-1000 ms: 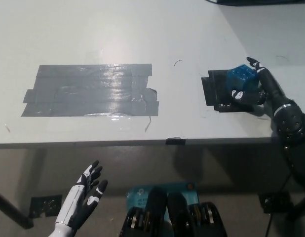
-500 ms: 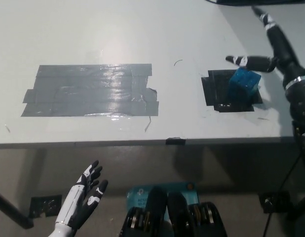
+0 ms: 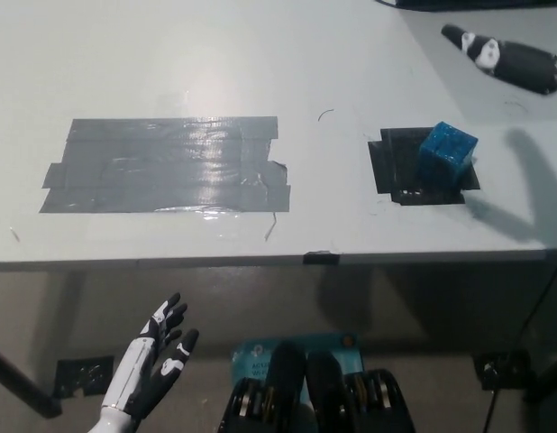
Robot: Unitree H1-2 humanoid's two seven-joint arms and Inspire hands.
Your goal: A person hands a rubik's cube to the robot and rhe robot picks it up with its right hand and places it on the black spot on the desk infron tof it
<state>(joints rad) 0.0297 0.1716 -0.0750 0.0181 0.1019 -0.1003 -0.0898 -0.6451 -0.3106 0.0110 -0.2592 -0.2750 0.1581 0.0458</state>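
The blue rubik's cube [image 3: 446,153] stands on the black spot [image 3: 397,167] at the right of the white desk, toward the spot's right side. Nothing holds it. My black right hand [image 3: 504,58] is raised at the upper right edge of the picture, well above and behind the cube; only part of it shows, and its shadow falls on the desk to the cube's right. My white left hand [image 3: 152,363] rests open below the desk's front edge at the lower left, fingers spread.
A large patch of grey tape [image 3: 166,164] covers the desk's left-middle. The desk's front edge [image 3: 260,262] runs across the picture. A dark object [image 3: 468,4] lies at the far top right.
My right hand let go of the cube and lifted up and away to the upper right. The cube stays on the black spot. The left hand has not moved.
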